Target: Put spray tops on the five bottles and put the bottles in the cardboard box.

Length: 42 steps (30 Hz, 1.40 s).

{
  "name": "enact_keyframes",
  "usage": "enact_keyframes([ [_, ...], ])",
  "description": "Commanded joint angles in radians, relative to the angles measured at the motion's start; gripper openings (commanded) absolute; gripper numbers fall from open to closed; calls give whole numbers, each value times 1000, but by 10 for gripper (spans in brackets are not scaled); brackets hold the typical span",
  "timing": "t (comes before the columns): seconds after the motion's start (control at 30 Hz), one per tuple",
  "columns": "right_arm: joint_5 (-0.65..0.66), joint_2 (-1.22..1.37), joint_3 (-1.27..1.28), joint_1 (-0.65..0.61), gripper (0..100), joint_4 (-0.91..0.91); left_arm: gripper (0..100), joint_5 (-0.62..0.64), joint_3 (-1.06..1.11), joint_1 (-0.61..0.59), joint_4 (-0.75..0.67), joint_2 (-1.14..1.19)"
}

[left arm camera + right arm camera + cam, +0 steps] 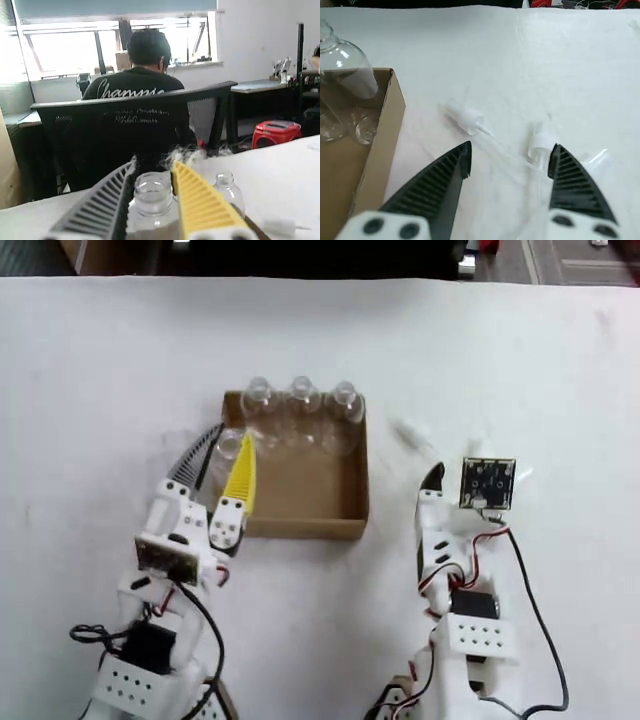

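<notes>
On the counter (100, 360), left hand (231, 433) clasps a topless bottle (152, 195); right hand (511, 146) gapes before spray tops (465, 116). Smooth plastic may slip.

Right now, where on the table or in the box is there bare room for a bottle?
Free: inside the box, between the three bottles and its near wall; the table beyond the box. Crowded: the box's left edge, where the left tool grips a fourth bottle; right of it, spray tops.
</notes>
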Motion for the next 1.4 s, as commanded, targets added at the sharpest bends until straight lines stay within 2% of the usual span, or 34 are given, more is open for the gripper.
enact_keyframes([
  [0.0,14,-5,-8,1,226,-24,28,-12,0,-12,3,81],
  [0.23,14,-5,-8,1,226,-24,28,-12,0,41,6,176],
  [0.33,14,-7,-8,-1,226,-24,24,-15,2,48,75,193],
  [0.43,14,-7,-8,-1,226,-24,24,-40,2,56,69,191],
  [0.57,14,-7,-8,-1,226,-24,24,28,2,58,18,196],
  [0.87,15,-7,-8,-1,226,-24,27,196,2,35,17,197],
  [1.13,15,-7,-6,-1,226,-24,27,196,0,22,8,197],
  [1.27,15,-7,-6,-1,226,-24,24,161,-38,-35,-66,197],
  [1.37,15,-7,-6,-1,226,-24,24,109,-109,-45,0,197],
])
